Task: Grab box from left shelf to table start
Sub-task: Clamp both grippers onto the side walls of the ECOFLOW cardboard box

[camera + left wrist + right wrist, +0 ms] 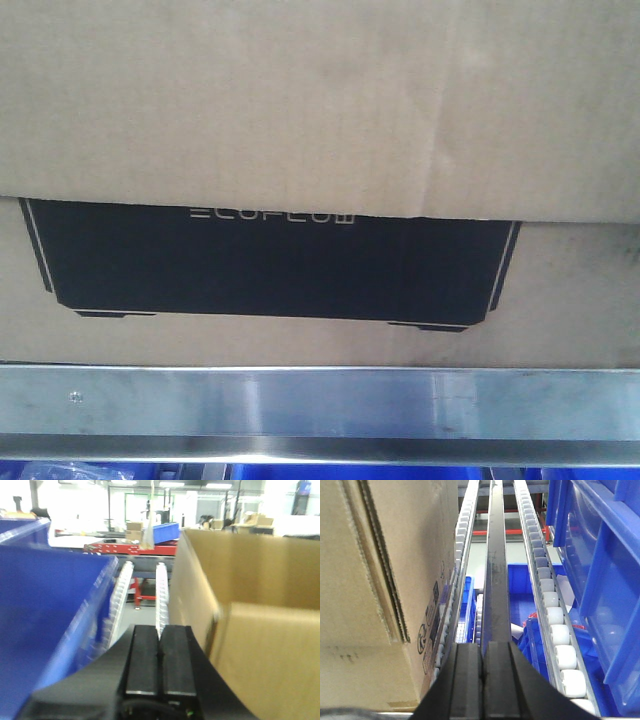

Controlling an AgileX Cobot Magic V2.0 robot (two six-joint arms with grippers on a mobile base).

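The box (320, 130), brown cardboard with a black "ECOFLOW" panel, fills the front view and sits on the shelf behind its silver front rail (320, 400). In the left wrist view the box (260, 630) is to the right of my left gripper (159, 630), which is shut and empty over a white roller lane (161, 595). In the right wrist view the box (380, 580) is to the left of my right gripper (482, 647), which is shut and empty beside a dark rail (495, 570). The table is out of view.
A blue bin (45, 625) stands close on the left of the left gripper. Blue bins (600, 570) stand to the right of the right gripper, past a roller lane (550, 610). More blue bins (520, 585) lie on the level below.
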